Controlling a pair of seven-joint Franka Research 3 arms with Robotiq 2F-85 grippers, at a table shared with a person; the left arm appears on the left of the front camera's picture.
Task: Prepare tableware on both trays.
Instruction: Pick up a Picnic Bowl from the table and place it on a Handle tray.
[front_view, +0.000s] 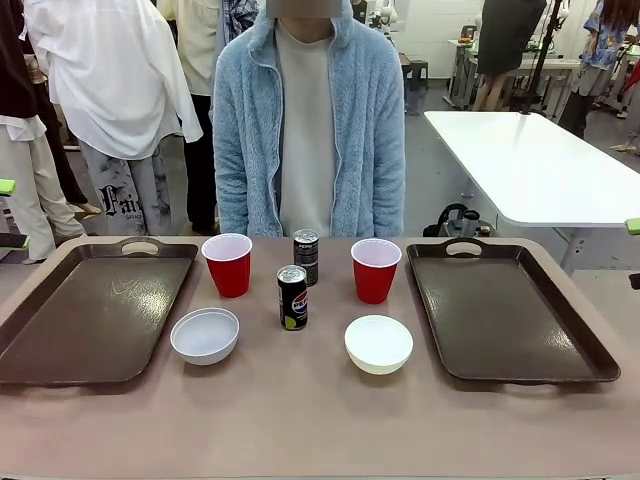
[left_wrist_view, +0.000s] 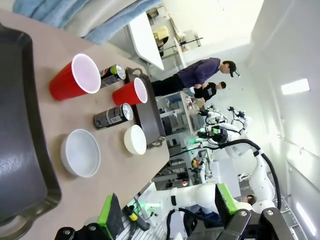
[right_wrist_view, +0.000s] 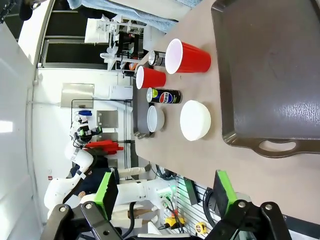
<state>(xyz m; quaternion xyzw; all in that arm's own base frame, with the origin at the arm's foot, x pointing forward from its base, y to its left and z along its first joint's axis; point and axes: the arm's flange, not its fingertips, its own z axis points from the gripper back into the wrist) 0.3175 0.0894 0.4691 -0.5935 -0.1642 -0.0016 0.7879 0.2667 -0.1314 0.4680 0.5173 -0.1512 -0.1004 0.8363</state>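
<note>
The left gripper (left_wrist_view: 167, 210) and the right gripper (right_wrist_view: 165, 192) both gape wide, holding nothing, their fingers cut off by the bottom edge. On the table (front_view: 300, 430), the left bowl (front_view: 205, 335) and right bowl (front_view: 378, 343) lie between the left tray (front_view: 90, 310), clipped at the picture's side, and the right tray (front_view: 510, 310). Behind, the near can (front_view: 292, 297) partly covers the far can (front_view: 307, 248), flanked by the left cup (front_view: 228, 264) and right cup (front_view: 376, 270).

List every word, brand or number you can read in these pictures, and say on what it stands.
"pepsi": small, on the nearer drink can, beside its round logo.
Print on the farther drink can: too small and blurred to read.
No other text is legible.
</note>
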